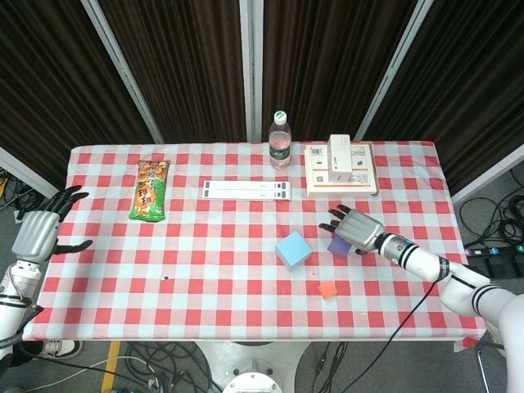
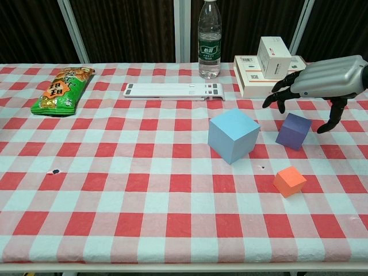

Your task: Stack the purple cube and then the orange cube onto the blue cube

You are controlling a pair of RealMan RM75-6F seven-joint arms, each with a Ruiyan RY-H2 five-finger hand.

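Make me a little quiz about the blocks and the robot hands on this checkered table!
1. True or false: the purple cube is already sitting on top of the blue cube.
2. Which hand hovers over the purple cube? A) left hand B) right hand C) both
3. Fill in: the orange cube lies closer to the ____ edge of the table than the purple cube does.

Key
1. False: both cubes rest on the tablecloth, side by side and apart.
2. B: the right hand is above the purple cube, fingers spread, holding nothing; the left hand is far off at the table's other end.
3. Front.
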